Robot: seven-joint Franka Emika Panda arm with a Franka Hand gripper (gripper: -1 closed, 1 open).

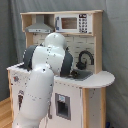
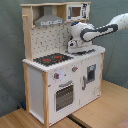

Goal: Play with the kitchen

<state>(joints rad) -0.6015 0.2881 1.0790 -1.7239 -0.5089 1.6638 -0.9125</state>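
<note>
Kitchen (image 2: 60, 75) stands on the wooden floor, the gripper (image 2: 75, 46) poised over its sink (image 1: 86, 75), beside the stovetop (image 2: 52, 59). Finger state cannot be told. Nothing looks moved yet; play seems barely begun.

Wooden floor (image 2: 107, 107) of light planks under everything, seen at the bottom of the second exterior view and as an orange-brown strip (image 1: 4, 111) at the lower left corner of the first exterior view. Standing directly on it: the kitchen (image 2: 55, 75) (tall, white panels with light wood edges), upright, base flat on the boards. A darker seam visible between planks, running from below the kitchen's base toward the second exterior view's right. Bare boards in front of the kitchen and to the second exterior view's right of it, with nothing else resting there.
</note>
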